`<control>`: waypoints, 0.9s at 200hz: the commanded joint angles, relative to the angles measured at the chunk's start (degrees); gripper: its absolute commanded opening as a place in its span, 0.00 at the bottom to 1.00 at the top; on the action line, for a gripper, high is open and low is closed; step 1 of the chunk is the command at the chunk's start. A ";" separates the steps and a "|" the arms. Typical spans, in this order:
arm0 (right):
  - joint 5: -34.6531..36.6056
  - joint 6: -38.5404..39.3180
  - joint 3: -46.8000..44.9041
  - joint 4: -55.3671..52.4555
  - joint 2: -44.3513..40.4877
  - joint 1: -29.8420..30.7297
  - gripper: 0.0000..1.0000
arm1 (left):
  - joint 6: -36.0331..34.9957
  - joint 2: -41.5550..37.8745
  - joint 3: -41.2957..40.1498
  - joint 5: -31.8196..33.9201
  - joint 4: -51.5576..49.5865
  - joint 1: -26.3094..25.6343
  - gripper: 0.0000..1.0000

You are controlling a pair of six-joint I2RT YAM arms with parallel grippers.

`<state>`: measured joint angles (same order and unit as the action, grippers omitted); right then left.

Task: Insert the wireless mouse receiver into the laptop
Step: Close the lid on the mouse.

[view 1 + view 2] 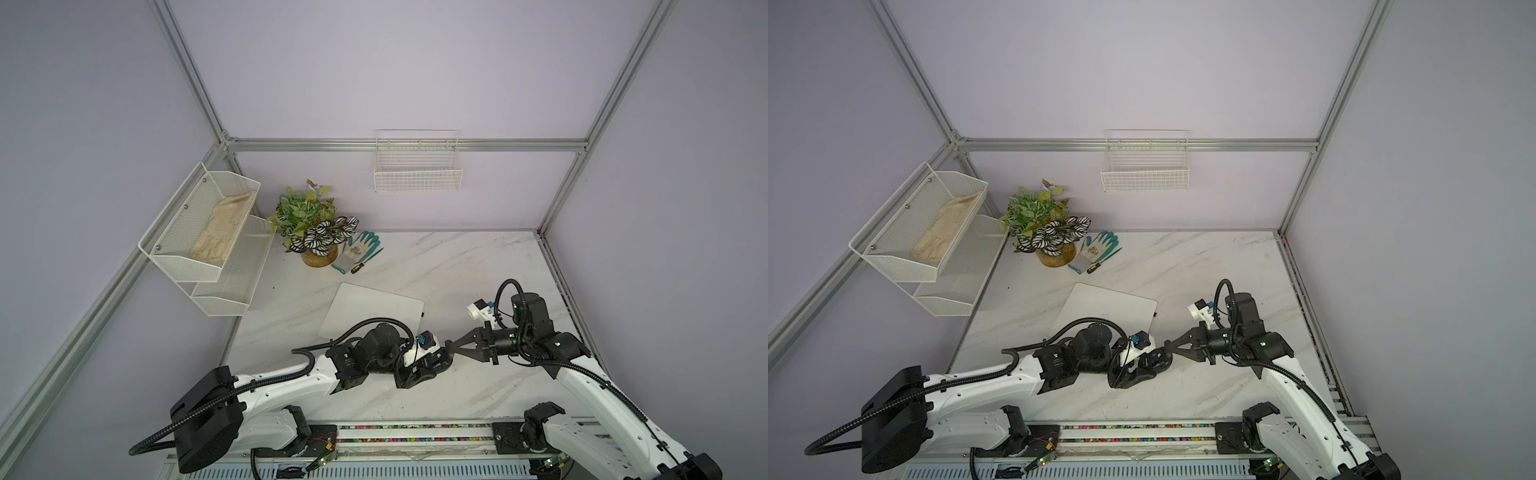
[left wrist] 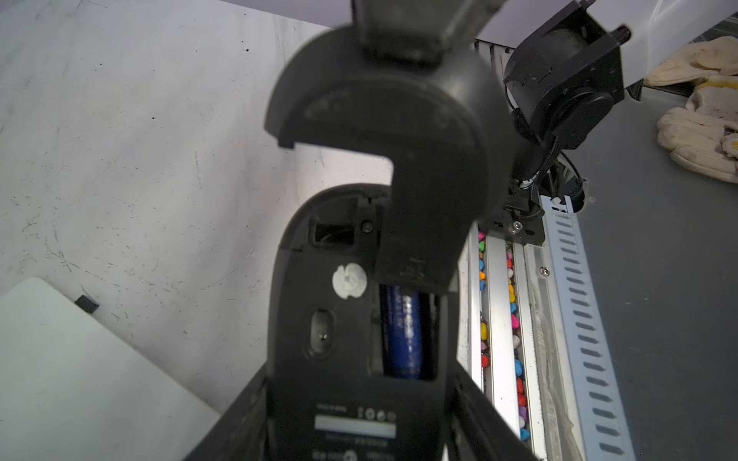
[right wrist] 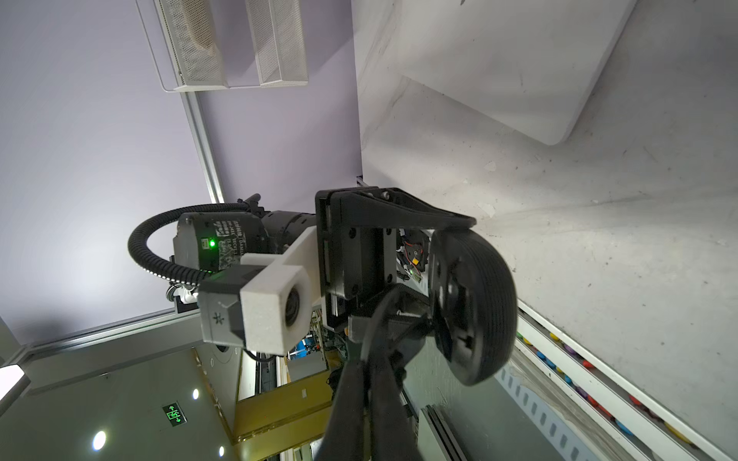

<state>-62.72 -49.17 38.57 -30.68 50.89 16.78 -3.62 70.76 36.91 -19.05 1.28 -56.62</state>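
1. Closest to the left wrist camera is a black oval plastic wireless mouse (image 2: 351, 319), turned underside up. Its battery bay is uncovered and a blue cylindrical battery (image 2: 403, 335) lies in it.
2. Left gripper (image 1: 430, 363): its jaws are clamped on the two long sides of the mouse and hold it above the white marble-patterned tabletop (image 1: 457, 266).
3. Left arm: it stretches from the front left base toward the centre, with the wrist bent down at the end.
4. Right arm: it rises from the front right base, folds at the elbow, and aims its forearm level toward the left gripper.
5. Right gripper (image 1: 451, 345): its fingers are closed flat on a curved black plastic mouse cover piece (image 2: 399, 119), which hangs just beyond the end of the mouse, overlapping it in the left wrist view.
6. Both grippers meet tip to tip in front of the thin silver-white rectangular laptop (image 1: 370, 307), which lies shut on the tabletop.
7. A tiny black USB receiver stub (image 2: 86, 304) sticks out of the laptop's right edge, near the far corner in both top views (image 1: 422, 314).
8. That stub is well apart from both sets of fingers; neither touches it. How deep it sits in the port cannot be told.
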 commanded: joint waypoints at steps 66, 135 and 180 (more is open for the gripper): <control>0.15 -0.42 -2.26 2.02 0.42 0.16 0.00 | 0.22 0.40 4.23 -1.00 3.54 0.46 0.32; 1.01 1.56 -2.05 0.61 1.62 0.14 0.11 | 0.28 0.14 4.29 -1.09 3.20 0.47 0.32; 1.63 2.68 -1.23 -0.96 1.82 0.15 0.14 | 0.36 -0.09 4.05 -1.00 3.15 0.55 0.32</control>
<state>-62.30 -47.72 37.01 -30.50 52.56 16.78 -3.62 70.83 37.28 -19.11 1.45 -56.55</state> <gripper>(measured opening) 0.125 0.581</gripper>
